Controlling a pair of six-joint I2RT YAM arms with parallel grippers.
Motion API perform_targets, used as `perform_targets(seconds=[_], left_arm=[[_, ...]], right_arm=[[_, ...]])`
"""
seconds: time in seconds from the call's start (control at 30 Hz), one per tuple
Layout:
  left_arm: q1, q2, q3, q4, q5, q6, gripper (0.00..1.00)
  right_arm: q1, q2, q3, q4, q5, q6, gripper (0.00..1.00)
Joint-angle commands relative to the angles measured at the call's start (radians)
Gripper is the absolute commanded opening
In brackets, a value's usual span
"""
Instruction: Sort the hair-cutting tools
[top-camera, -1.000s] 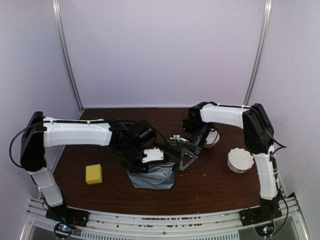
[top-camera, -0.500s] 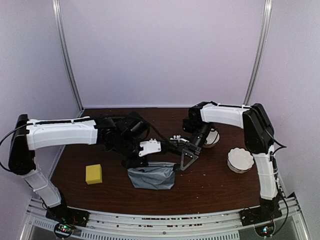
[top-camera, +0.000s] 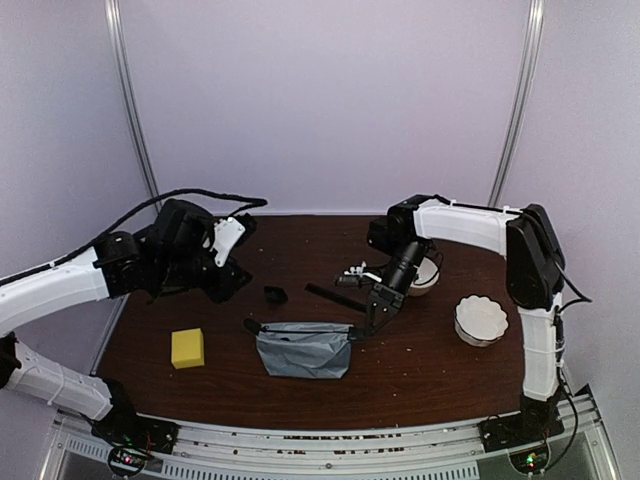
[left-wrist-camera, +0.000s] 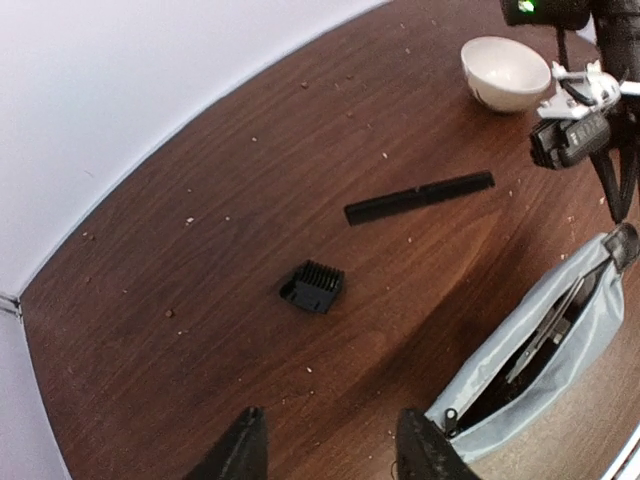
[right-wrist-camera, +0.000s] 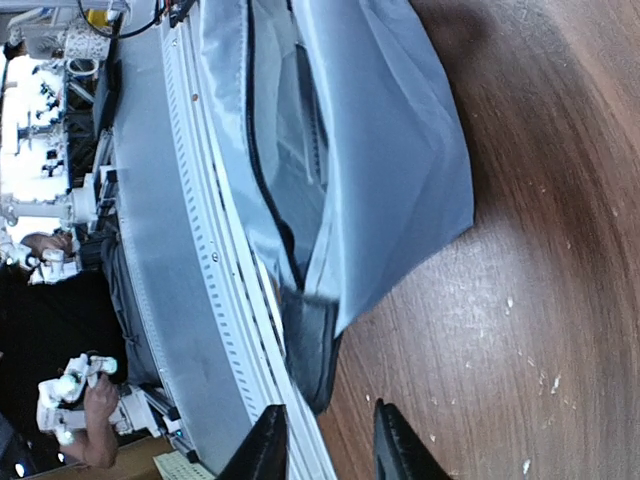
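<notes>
Lying ahead of spread, empty L jaws, apart: tiny attachment (left-wrist-camera: 313, 286); R jaws' grip unclear.

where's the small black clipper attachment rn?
Top view: the black attachment lies on the table left of centre, just left of the comb and behind the grey pouch, touching neither.

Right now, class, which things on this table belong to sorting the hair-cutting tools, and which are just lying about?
Belong to the job:
black comb
small black attachment
scissors, inside the open pouch
grey pouch

Just lying about:
fluted white bowl
plain white bowl
yellow sponge
</notes>
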Motion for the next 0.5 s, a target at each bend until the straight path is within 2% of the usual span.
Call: perform_targets(seconds=[0.0, 0.13, 0.2, 0.33, 0.47], left_arm=[[0.049, -0.065, -0.040, 0.011, 0.016, -0.238, 0.51], [0.106, -0.079, -0.059, -0.060, 0.166, -0.359, 0.51], [0.125, -0.085, -0.075, -0.074, 0.235, -0.430, 0.50], [0.131, -0.096, -0.139, -0.060, 0.334, -0.553, 0.49], [0.134, -0.113, -0.226, -0.016, 0.369, -0.633, 0.47]], right_arm=[[-0.008, -0.163, -0.116, 0.139, 0.084, 0.061, 0.39], [-0.012, -0.321, -0.262, 0.334, 0.184, 0.140, 0.41], [-0.029, -0.412, -0.367, 0.496, 0.214, 0.243, 0.44], [-0.069, -0.607, -0.664, 0.921, 0.180, 0.462, 0.49], [-0.070, -0.647, -0.827, 1.158, 0.107, 0.638, 0.49]])
